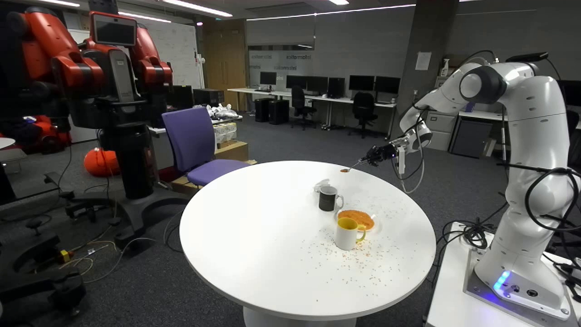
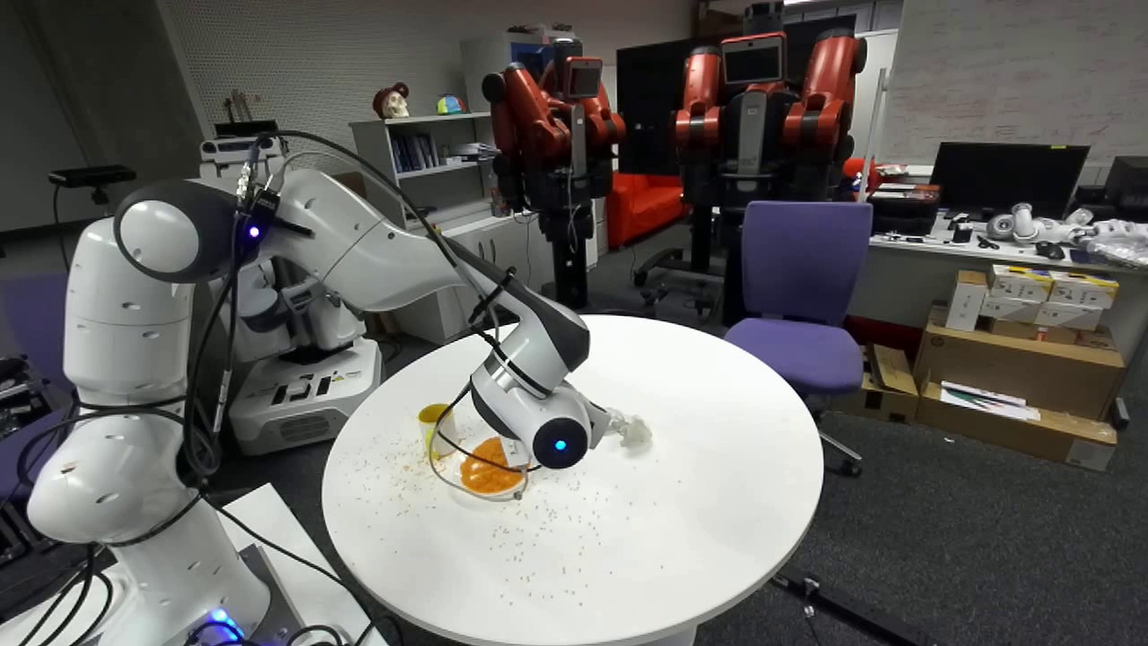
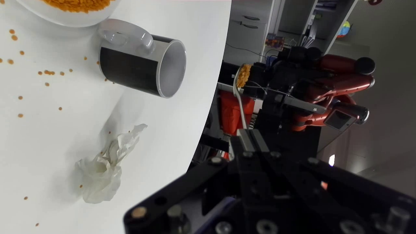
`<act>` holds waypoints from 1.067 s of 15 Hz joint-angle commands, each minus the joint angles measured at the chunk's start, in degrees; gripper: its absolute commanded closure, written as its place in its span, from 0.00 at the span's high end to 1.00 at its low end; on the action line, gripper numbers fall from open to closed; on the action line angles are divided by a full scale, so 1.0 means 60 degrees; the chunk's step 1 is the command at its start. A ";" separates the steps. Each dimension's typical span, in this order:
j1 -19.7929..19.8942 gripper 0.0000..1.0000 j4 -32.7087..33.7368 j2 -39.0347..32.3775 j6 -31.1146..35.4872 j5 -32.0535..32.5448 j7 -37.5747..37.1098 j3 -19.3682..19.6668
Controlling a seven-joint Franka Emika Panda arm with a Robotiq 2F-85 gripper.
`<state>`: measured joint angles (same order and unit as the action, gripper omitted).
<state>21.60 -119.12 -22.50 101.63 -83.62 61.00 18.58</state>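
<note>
My gripper (image 3: 249, 130) is shut on the thin handle of a metal spoon (image 3: 241, 105), which sticks out past the fingertips. Orange lentils (image 3: 244, 75) fill the spoon's bowl. In an exterior view the gripper (image 1: 363, 161) hangs over the far edge of the round table, and the spoon tilts down from it. Nearby stands a black and grey mug (image 3: 130, 66), upright, beside a white dish (image 3: 70, 20) of orange lentils. A crumpled tissue (image 3: 104, 172) lies close to this mug. In an exterior view the arm hides the gripper, the spoon and the black mug.
A white mug with yellow inside (image 1: 347, 237) stands at the dish's side on the white round table (image 1: 245, 227). Loose lentils are scattered around the dish and mugs. A purple chair (image 2: 794, 354) is close to the table's edge; red robots (image 2: 753, 117) stand behind.
</note>
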 commanded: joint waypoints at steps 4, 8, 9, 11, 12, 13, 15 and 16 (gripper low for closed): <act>-0.0210 0.01 0.0891 -0.0523 0.0720 -0.0130 -0.0735 -0.0203; -0.0391 0.01 0.1279 -0.0829 0.1055 -0.0090 -0.0934 -0.0434; -0.0424 0.01 0.1358 -0.0903 0.1105 -0.0081 -0.0972 -0.0486; -0.0515 0.01 0.1502 -0.1060 0.1261 -0.0041 -0.1017 -0.0589; -0.0561 0.01 0.1565 -0.1142 0.1370 -0.0019 -0.1032 -0.0627; -0.0604 0.01 0.1614 -0.1225 0.1474 0.0006 -0.1037 -0.0661; -0.0656 0.01 0.1696 -0.1357 0.1626 0.0047 -0.1025 -0.0715; -0.0679 0.01 0.1712 -0.1400 0.1707 0.0061 -0.1019 -0.0730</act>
<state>17.92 -110.77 -29.91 110.17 -83.59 57.04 14.55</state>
